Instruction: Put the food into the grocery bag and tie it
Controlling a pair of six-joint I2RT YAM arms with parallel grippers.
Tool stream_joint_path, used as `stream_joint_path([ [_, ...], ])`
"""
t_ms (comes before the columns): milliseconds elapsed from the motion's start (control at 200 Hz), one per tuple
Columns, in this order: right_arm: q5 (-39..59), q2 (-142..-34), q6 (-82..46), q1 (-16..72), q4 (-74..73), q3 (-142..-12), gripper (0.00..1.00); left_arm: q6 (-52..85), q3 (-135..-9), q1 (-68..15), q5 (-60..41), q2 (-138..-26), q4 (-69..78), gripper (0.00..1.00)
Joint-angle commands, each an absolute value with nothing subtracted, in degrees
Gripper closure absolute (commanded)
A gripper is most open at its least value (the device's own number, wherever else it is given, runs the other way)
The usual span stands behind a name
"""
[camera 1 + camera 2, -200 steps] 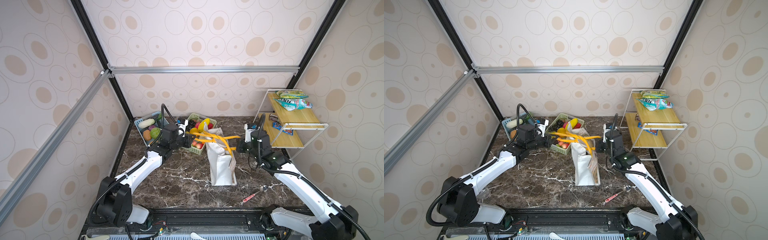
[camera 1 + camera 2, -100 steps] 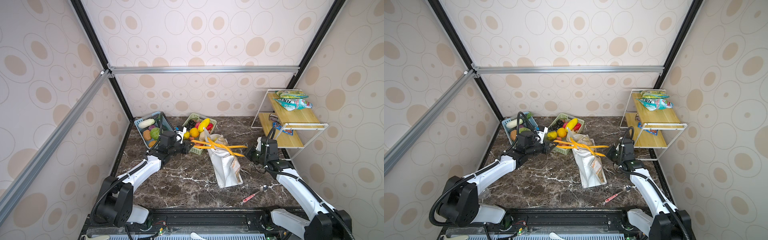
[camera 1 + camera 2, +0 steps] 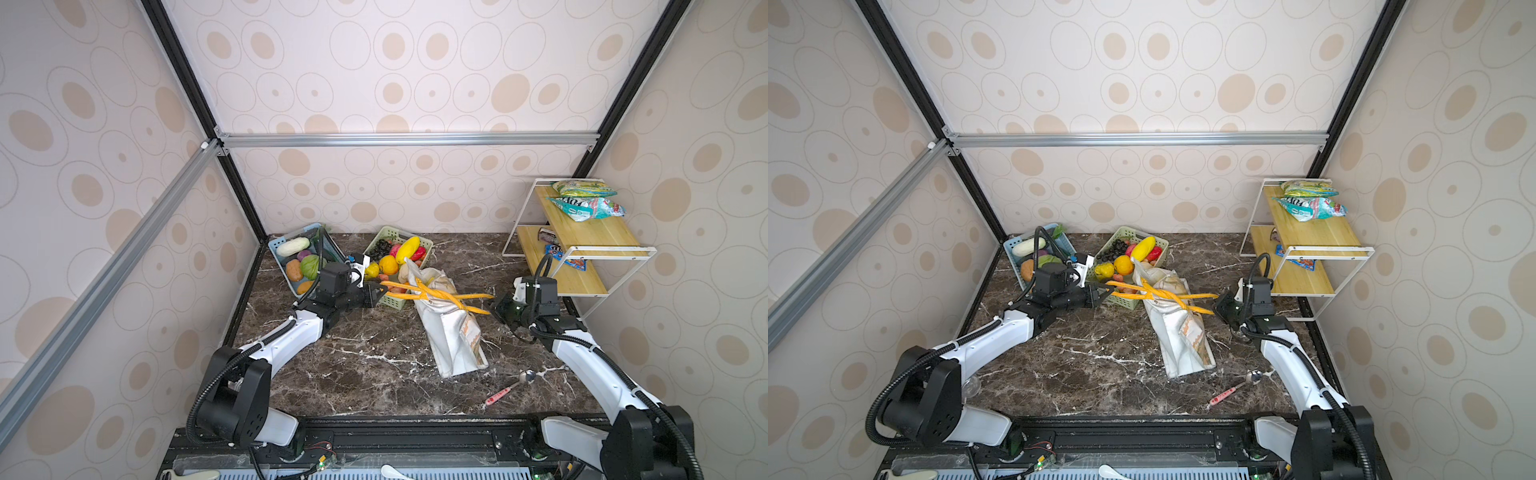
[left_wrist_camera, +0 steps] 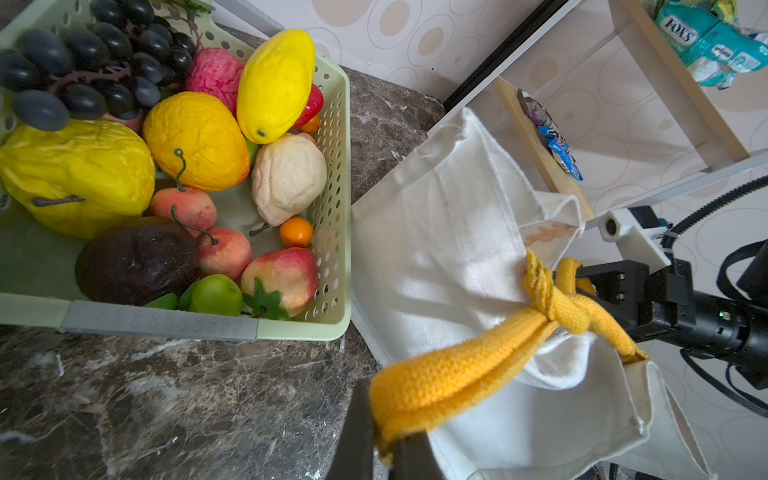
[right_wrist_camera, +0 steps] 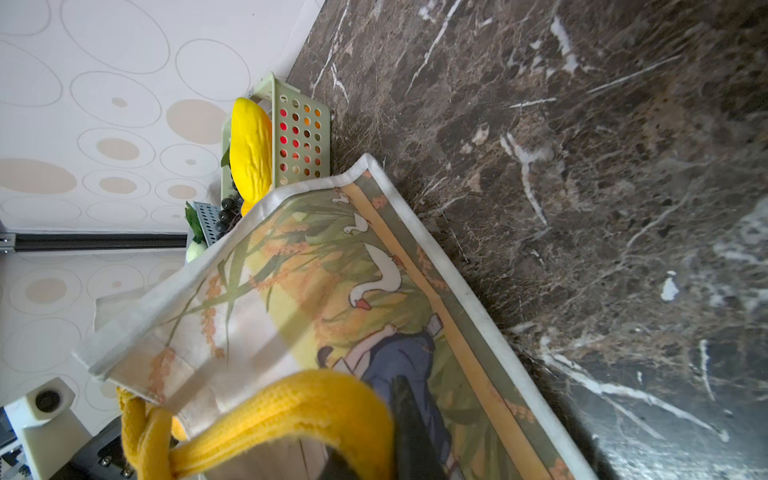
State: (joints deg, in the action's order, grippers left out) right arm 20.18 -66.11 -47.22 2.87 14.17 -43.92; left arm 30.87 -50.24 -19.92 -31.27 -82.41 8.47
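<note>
Knot (image 4: 557,303) is in! The grocery bag (image 3: 451,332) slumps mid-table, its handles (image 3: 436,293) crossed and tied. The left gripper (image 3: 380,291) pinches one loop tight, and the right gripper (image 3: 496,307) nips the other. Any food inside is hidden; only cinching and release look left. The blue basket (image 3: 394,304) crowds the far left and the shelf (image 3: 582,282) the right. The near table (image 3: 353,374) lies open.

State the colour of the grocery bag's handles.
Yellow-orange knitted handles, clearest in the left wrist view.
</note>
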Motion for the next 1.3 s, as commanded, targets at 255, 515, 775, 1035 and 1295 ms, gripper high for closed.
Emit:
stream_joint_path([
  [255,17.79,-63.56,-29.54,-0.30,30.21,-57.99,0.63,30.50,-59.20,-18.63,-25.96,-80.09,3.26,0.81],
  [515,24.43,-65.41,-21.97,-0.28,40.05,-65.78,0.48,28.81,-62.87,-18.59,-28.45,-77.54,-1.10,0.50],
  [775,19.85,-63.71,-20.95,-0.35,42.93,-71.37,0.31,24.10,-66.80,-18.43,-19.21,-77.07,-7.13,0.34],
  [1035,8.87,-62.81,-17.89,-0.27,33.19,-61.89,0.00,17.84,-67.21,-17.31,7.26,-79.52,-9.28,0.01],
  [1295,-6.77,-57.25,-14.15,-0.27,13.81,-44.47,0.00,5.14,-45.14,-11.56,16.70,-77.50,19.15,0.01],
])
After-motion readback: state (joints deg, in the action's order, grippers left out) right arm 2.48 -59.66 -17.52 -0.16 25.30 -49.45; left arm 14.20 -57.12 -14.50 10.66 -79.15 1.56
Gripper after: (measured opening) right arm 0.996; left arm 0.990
